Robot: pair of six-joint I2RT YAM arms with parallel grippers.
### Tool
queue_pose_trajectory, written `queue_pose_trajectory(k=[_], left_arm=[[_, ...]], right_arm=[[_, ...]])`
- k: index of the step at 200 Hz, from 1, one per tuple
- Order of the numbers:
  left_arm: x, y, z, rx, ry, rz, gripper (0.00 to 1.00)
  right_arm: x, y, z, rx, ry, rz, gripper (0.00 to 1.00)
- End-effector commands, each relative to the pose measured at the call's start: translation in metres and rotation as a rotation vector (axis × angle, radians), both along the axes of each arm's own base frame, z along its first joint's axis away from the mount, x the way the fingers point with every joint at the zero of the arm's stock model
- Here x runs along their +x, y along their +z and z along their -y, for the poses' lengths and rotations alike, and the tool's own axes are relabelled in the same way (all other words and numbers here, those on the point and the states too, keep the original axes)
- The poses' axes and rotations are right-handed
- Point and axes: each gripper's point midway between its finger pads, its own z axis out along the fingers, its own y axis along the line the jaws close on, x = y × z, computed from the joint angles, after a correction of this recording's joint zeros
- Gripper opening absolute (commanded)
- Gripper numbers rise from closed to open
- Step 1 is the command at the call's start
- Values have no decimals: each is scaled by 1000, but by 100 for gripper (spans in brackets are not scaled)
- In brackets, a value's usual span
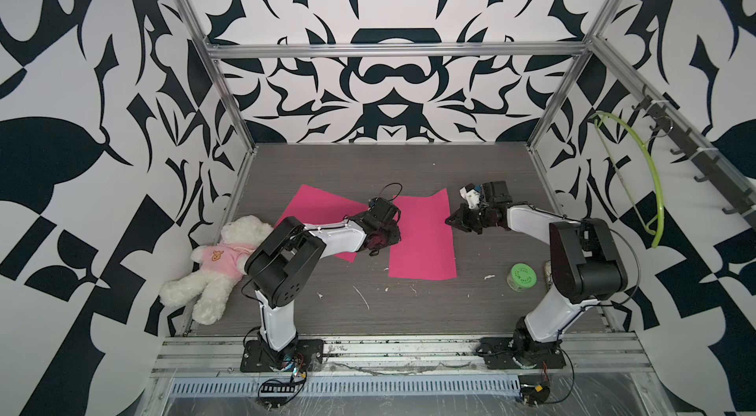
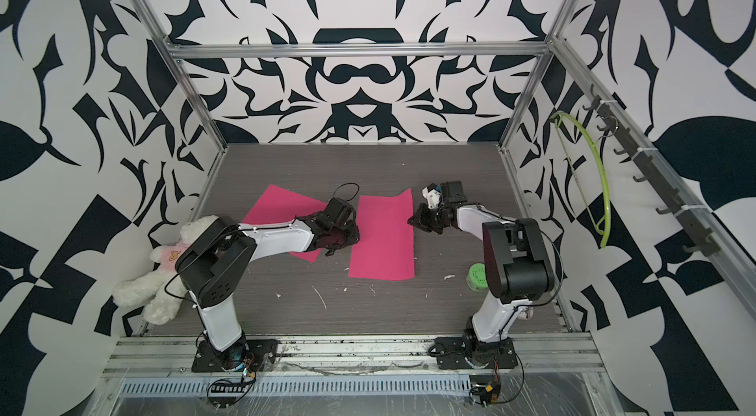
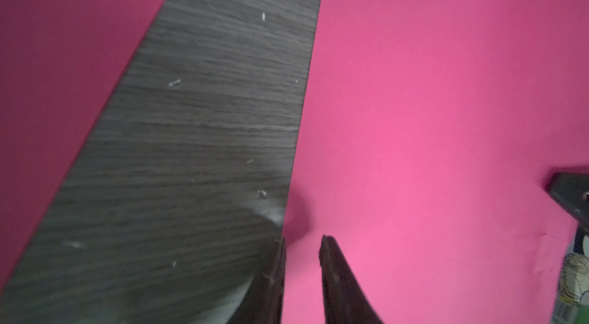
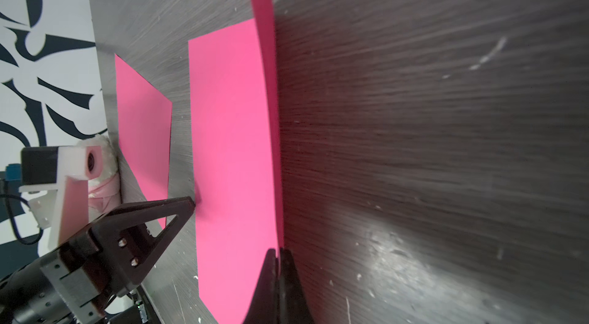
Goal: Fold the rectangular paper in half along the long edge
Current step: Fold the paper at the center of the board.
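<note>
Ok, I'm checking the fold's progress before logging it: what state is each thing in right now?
middle pink paper: unfolded, right long edge lifted.
other pink paper: flat, partly under the left arm.
right gripper: shut on the middle pink paper's raised edge.
left gripper: slightly open, at that paper's opposite edge.
green-lidded jar: upright, closed.
teddy bear: lying down.

The grey table (image 1: 368,164) bears a pink sheet (image 1: 423,242), a second pink sheet (image 1: 315,205), a plush bear (image 1: 217,271), a green-lidded jar (image 1: 523,275), perhaps paper scraps (image 1: 362,297).
</note>
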Motion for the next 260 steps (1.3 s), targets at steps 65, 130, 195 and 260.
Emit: queue_pose_trajectory(k=[65,130,195,260], left_arm=[[-45,-54,-34,124,7,-194,18],[-45,-53,-35,84,20,-197,18],[-48,-54,-36,63,29,-203,18],[-52,-55,-40,58,44,-204,15]], right_arm=[[4,16,-52,-50,67,38,0],[5,13,-96,-37,30,33,0],[10,12,-124,10,-16,34,0],[21,0,-142,39,-29,13,0]])
